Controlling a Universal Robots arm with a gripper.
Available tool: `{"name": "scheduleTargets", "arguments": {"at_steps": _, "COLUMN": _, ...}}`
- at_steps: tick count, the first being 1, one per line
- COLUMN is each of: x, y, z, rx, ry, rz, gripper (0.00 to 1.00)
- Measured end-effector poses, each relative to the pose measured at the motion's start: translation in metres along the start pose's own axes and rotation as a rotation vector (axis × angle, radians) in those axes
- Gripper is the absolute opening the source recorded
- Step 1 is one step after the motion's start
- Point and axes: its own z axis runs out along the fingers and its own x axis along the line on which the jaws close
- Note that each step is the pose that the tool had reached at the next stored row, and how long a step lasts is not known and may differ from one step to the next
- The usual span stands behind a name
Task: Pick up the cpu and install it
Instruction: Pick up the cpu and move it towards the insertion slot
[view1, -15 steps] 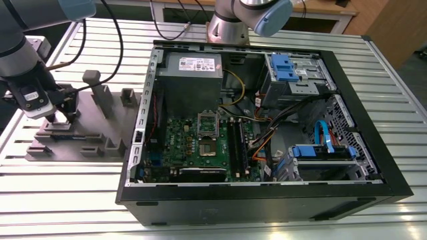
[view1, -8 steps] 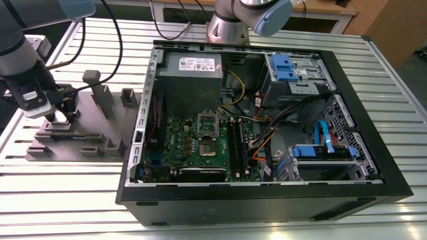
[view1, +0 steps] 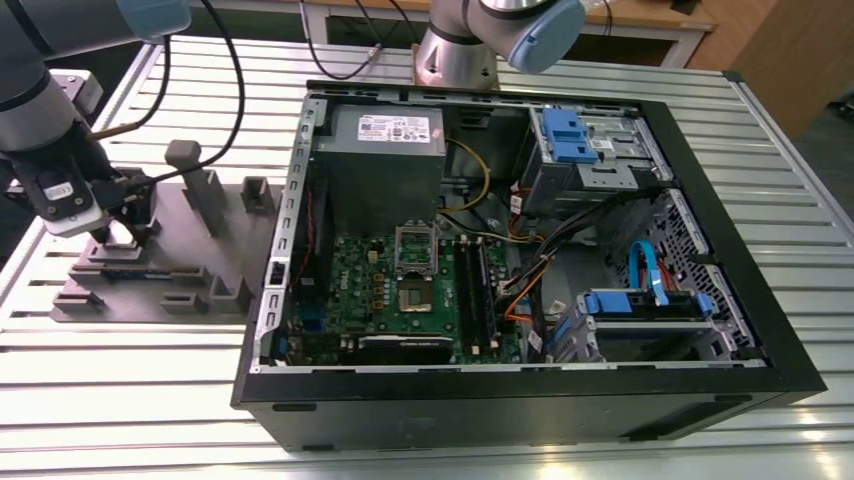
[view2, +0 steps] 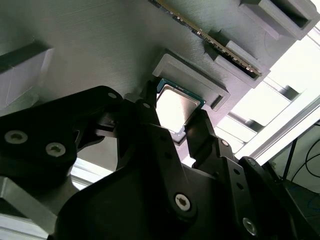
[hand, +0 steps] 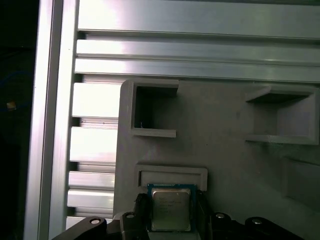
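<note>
Reaching down at the exterior view's left, the arm sets its gripper upright over the grey plastic tray, well apart from the open computer case. In both wrist views the cpu lies flat on the tray, just beside a raised block. The black fingers sit against two opposite edges, pinching it.

Tray lies on table, to the exterior view's left of case. Gripper is down on the tray's left part. Cpu sits on tray against a raised block, clamped between fingers. Socket is inside case, on board, with power supply behind it.
</note>
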Motion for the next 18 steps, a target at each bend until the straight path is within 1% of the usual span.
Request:
{"name": "scheduleTargets", "arguments": {"at_steps": 7, "x": 0.0000, "y": 0.0000, "z": -0.0007, "rx": 0.0000, "ry": -0.0001, "rz": 0.000, "gripper": 0.47}}
{"name": "scheduleTargets", "arguments": {"at_steps": 8, "x": 0.0000, "y": 0.0005, "z": -0.0020, "rx": 0.0001, "ry": 0.0000, "rz": 0.000, "gripper": 0.47}}
{"name": "scheduleTargets", "arguments": {"at_steps": 9, "x": 0.0000, "y": 0.0020, "z": -0.0021, "rx": 0.0023, "ry": 0.0001, "rz": 0.000, "gripper": 0.47}}
{"name": "scheduleTargets", "arguments": {"at_steps": 18, "x": 0.0000, "y": 0.0022, "z": -0.0040, "rx": 0.0024, "ry": 0.0000, "rz": 0.000, "gripper": 0.47}}
